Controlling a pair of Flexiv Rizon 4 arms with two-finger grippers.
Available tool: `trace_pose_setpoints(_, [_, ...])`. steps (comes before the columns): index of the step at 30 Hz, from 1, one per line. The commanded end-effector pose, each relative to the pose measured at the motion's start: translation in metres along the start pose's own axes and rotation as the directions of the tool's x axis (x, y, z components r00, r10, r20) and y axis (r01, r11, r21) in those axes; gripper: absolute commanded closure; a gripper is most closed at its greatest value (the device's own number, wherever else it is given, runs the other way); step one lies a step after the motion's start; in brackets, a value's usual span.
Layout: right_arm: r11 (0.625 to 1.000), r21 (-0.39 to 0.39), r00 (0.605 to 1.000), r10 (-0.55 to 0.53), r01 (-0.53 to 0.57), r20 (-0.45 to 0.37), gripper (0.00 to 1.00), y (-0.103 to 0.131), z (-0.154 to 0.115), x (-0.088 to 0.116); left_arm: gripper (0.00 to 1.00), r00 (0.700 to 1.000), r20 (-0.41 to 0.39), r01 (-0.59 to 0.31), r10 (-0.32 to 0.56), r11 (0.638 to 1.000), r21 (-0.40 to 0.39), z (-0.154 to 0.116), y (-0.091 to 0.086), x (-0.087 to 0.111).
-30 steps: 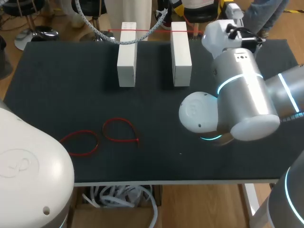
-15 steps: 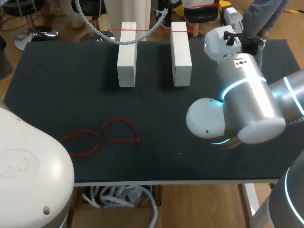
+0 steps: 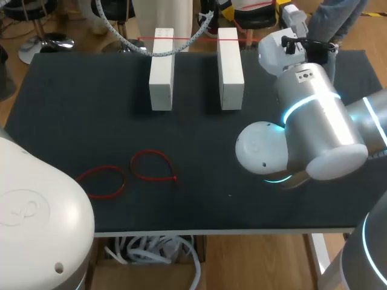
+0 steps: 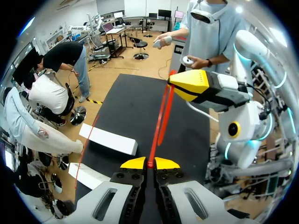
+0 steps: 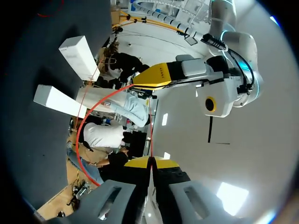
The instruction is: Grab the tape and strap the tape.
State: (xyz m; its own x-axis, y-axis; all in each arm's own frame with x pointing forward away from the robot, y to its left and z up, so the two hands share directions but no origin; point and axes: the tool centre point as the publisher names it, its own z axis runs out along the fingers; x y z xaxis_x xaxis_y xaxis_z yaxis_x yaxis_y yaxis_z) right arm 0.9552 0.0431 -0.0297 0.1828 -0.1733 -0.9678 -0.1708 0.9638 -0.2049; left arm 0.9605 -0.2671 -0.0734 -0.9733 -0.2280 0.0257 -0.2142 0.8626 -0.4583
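Red tape (image 4: 161, 119) pinched by both my grippers.
Left gripper (image 4: 149, 163) and right gripper (image 5: 150, 162) each clamped it, jaws nearly closed; right arm (image 3: 314, 121) bent over the table's (image 3: 72, 109) right (wrist far).

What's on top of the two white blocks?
A thin red tape runs across the far ends of both white blocks. The striped hose covers part of it between them.

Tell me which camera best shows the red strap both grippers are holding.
Left wrist view: the red strap runs straight from the left gripper, fingers shut on it, to the right gripper. The right wrist view shows it bowing in a curve; the head view catches only a sliver at the far edge.
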Motion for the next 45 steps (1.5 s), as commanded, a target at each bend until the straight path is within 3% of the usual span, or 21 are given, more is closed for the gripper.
trace_pose_setpoints(1, [1.0, -0.007, 1.0, -0.014, 0.014, -0.012, 1.0, 0.001, 0.003, -0.005, 1.0, 1.0, 0.0, 0.002, -0.002, 1.0, -0.005, 0.0, -0.001, 0.0])
trace_pose_setpoints(21, [0.997, -0.029, 0.997, -0.079, 0.078, -0.004, 1.0, 0.02, 0.004, 0.004, 1.0, 1.0, 0.0, 0.002, -0.002, 1.0, -0.005, 0.0, -0.001, 0.0])
trace_pose_setpoints(45, [0.996, -0.021, 0.997, -0.082, 0.081, -0.009, 1.0, 0.032, 0.006, 0.005, 1.0, 1.0, 0.0, 0.002, -0.002, 1.0, -0.005, 0.0, -0.001, 0.0])
